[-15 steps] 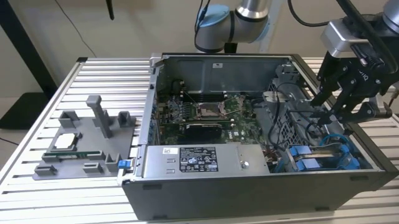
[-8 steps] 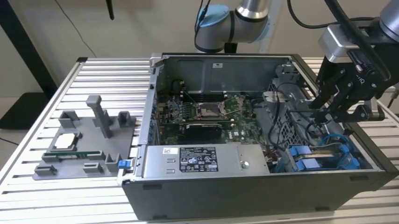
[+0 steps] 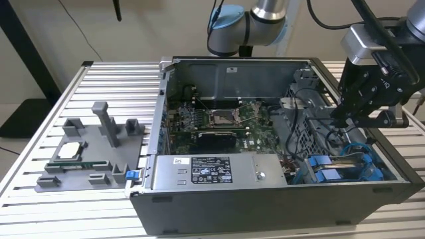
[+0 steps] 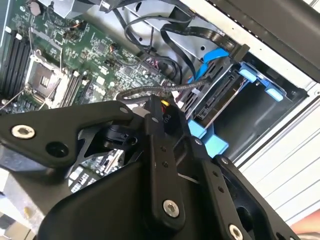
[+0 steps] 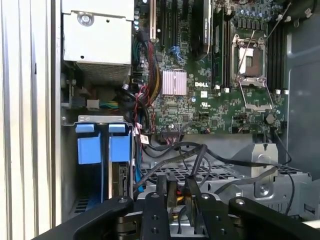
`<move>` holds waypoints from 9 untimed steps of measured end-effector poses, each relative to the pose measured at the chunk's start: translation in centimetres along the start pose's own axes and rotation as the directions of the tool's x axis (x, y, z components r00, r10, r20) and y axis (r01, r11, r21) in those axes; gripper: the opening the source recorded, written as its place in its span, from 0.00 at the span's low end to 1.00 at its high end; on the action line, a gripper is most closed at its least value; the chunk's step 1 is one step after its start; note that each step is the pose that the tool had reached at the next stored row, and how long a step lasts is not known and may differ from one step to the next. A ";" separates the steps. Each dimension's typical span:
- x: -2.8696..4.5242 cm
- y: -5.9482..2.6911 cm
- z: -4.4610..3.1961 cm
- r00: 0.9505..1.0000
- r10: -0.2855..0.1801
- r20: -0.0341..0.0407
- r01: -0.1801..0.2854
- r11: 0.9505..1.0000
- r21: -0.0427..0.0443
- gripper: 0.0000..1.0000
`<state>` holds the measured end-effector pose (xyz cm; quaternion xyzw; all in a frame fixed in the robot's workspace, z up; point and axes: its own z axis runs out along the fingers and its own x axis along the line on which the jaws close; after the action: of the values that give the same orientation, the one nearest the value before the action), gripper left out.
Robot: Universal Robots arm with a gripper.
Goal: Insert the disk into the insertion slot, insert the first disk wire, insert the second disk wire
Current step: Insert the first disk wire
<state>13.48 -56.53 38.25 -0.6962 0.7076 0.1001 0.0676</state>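
In the near corner of the case (image 3: 265,209), at the exterior view's right, we see the disk (image 3: 344,161) seated in the insertion slot (image 5: 100,119), with its blue carrier tabs (image 5: 89,148) side by side. Over the case near it hangs the gripper (image 3: 362,118), its fingers (image 5: 162,197) open beside the connector of a disk wire (image 4: 145,91) with yellow and red leads. Beyond lie the motherboard (image 3: 212,124) and the power supply box (image 3: 212,169).

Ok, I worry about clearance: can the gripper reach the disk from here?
Probably yes: the gripper, open beside a disk wire, hangs over the open case near the disk; loose black cables lie close by.
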 end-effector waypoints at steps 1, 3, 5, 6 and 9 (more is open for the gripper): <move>-0.01 -0.03 -0.05 1.000 0.000 0.000 0.000 1.000 -0.002 1.00; -0.01 -0.03 -0.06 1.000 0.001 0.000 -0.001 1.000 -0.003 1.00; 0.00 -0.07 -0.10 1.000 0.001 0.000 -0.001 1.000 -0.004 1.00; 0.00 -0.07 -0.16 1.000 0.001 0.000 -0.001 1.000 -0.005 1.00; -0.02 -0.10 -0.39 1.000 0.002 0.000 -0.002 1.000 -0.009 1.00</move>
<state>13.60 -56.61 38.62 -0.6957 0.7079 0.1034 0.0645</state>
